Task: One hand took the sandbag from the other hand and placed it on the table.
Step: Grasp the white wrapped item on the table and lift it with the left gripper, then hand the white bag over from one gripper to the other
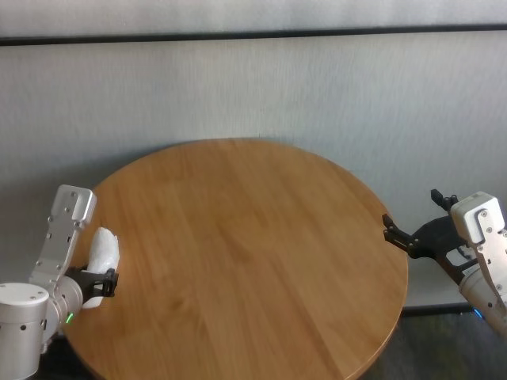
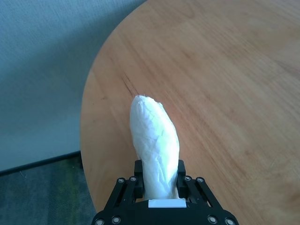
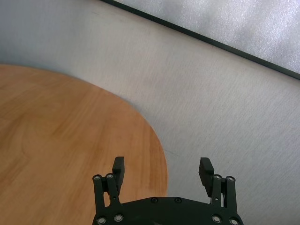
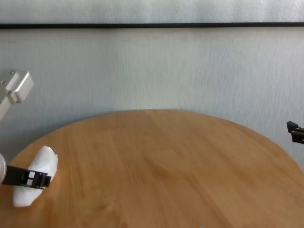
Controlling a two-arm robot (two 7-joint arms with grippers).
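A round table (image 1: 253, 261) of light brown wood with visible grain fills the middle and lower part of the head view, in front of a pale grey wall (image 1: 261, 87) crossed near the top of the frame by a dark horizontal strip (image 1: 253, 34).

At the lower left of the head view, the left gripper (image 1: 101, 279), on its silver wrist with a green light, sits over the table's left edge. Its black fingers (image 2: 185, 185) are pinched on the sandbag (image 1: 101, 265), a white, crinkled, oblong pouch. In the left wrist view the pouch stands out well past the fingertips, above the wood near the rim. In the chest view the sandbag (image 4: 34, 182) shows at the lower left of the frame, gripped around its middle; whether it touches the tabletop cannot be told.

At the right edge of the head view, the right gripper (image 1: 412, 235) hangs just off the table's right rim, well apart from the sandbag. In the right wrist view its two fingers (image 3: 118, 168) are spread wide, with nothing between them.
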